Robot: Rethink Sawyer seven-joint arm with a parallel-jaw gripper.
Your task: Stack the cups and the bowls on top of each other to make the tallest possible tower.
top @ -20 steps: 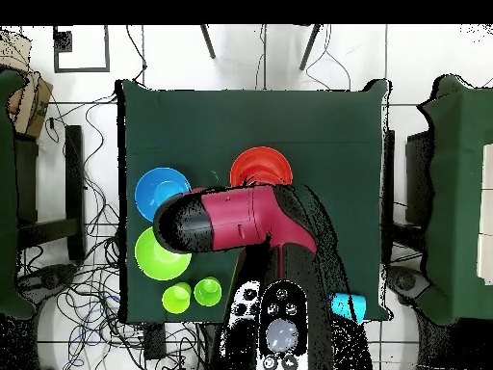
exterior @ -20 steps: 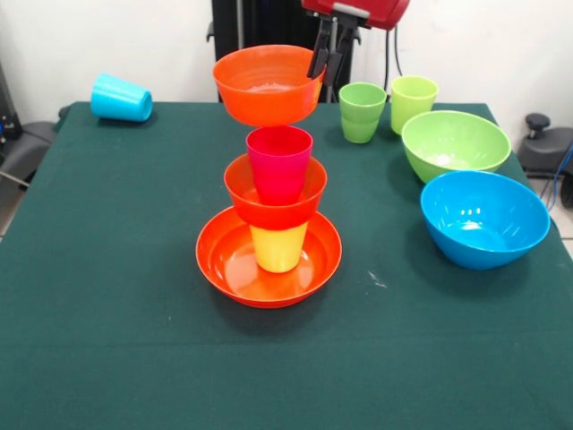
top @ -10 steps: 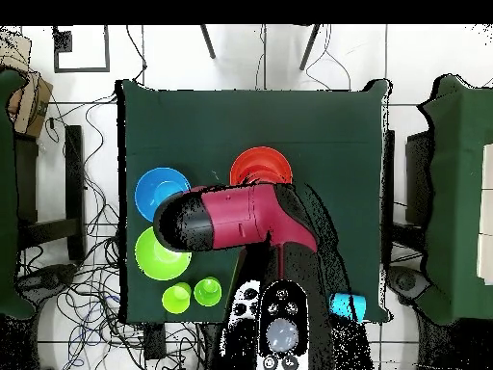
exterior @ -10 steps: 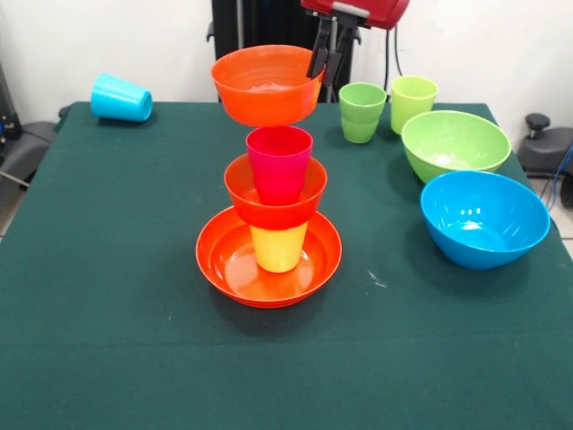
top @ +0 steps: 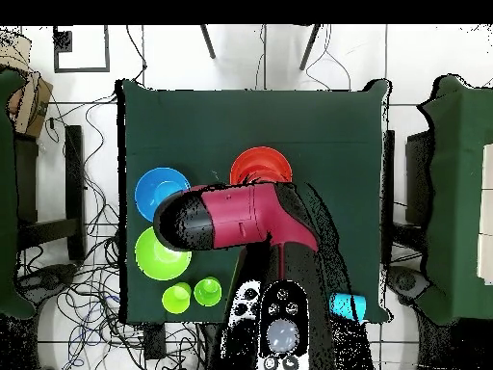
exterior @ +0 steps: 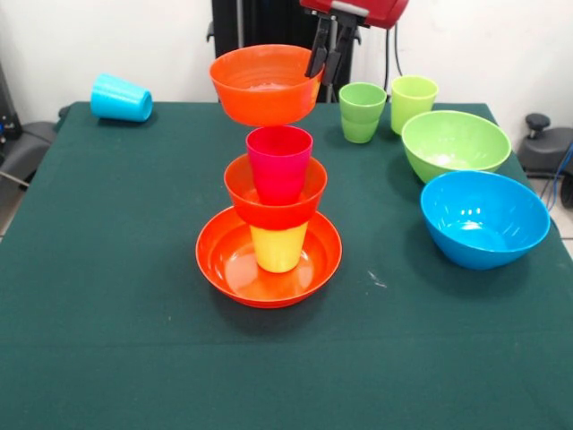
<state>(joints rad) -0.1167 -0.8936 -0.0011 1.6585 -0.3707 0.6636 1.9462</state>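
Observation:
The tower stands mid-table: a wide orange bowl (exterior: 269,260) as base, a yellow cup (exterior: 278,248), a small orange bowl (exterior: 274,199) and a pink cup (exterior: 279,163) on top. My gripper (exterior: 324,55) is shut on the right rim of another small orange bowl (exterior: 265,84) and holds it just above the pink cup, a little to its left. Two light green cups (exterior: 363,111) (exterior: 413,101) stand at the back right. A sky blue cup (exterior: 120,98) lies on its side at the back left. In the overhead view the arm (top: 231,219) hides most of the tower.
A large lime green bowl (exterior: 455,143) and a large blue bowl (exterior: 484,218) sit on the right of the green table (exterior: 107,296). In the overhead view they lie left of the arm, the blue bowl (top: 161,190) above the green one (top: 154,256).
The held orange bowl has shifted slightly to the left in the front view. The tower and other things have not moved.

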